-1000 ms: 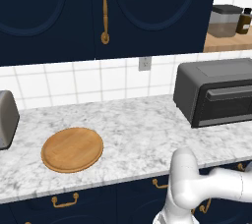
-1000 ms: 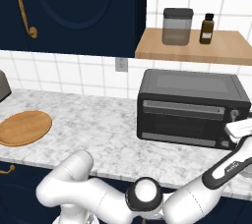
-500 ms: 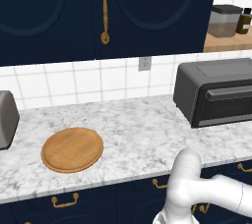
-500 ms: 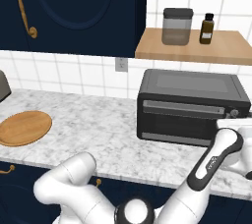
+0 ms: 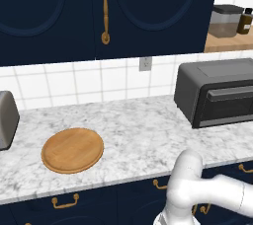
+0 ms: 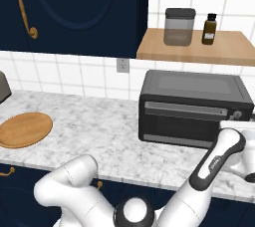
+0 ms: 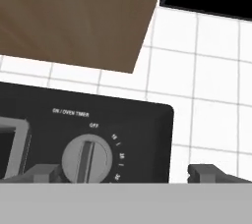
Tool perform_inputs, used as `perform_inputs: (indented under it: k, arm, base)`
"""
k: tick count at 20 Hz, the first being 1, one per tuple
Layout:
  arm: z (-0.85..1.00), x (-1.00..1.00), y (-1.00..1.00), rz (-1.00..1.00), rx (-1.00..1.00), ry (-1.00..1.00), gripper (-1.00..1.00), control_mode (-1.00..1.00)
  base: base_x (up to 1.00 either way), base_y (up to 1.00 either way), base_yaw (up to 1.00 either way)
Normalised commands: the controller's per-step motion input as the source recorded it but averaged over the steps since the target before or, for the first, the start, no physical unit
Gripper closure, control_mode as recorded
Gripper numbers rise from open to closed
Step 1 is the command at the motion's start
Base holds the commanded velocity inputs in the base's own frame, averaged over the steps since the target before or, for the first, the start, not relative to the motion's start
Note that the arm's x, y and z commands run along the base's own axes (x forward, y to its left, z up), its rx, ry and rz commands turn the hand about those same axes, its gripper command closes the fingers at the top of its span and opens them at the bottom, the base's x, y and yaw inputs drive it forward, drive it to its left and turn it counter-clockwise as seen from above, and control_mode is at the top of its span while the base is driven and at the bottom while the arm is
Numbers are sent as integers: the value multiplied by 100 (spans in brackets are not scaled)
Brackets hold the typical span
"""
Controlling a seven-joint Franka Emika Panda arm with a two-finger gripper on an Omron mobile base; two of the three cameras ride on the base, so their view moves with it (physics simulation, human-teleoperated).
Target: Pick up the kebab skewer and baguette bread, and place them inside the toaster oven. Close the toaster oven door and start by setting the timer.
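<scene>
This is a home kitchen: a marble counter (image 5: 138,130) under dark blue cupboards (image 5: 108,12), a white tiled wall (image 6: 69,71), a toaster oven (image 6: 191,109), a round wooden board (image 5: 72,150) and a shelf (image 6: 194,47) with jars.

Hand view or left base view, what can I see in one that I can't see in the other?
Hand view: the round grey timer knob pointing at OFF, up close, with the open jaws at the bottom.
Left base view: the round wooden board, the silver pop-up toaster, the white marble counter and the navy cabinets.
Both: the dark grey toaster oven, the white wall tiles and the brown wooden shelf.
</scene>
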Motion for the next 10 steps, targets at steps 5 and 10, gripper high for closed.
perform_inputs:
  k: [5,10]
  arm:
    - [11,1,-27,-3,10,0,-100,-100]
    - [5,0,0,-12,5,-3,-100,-100]
  base:
    - [0,0,0]
    - [0,0,0]
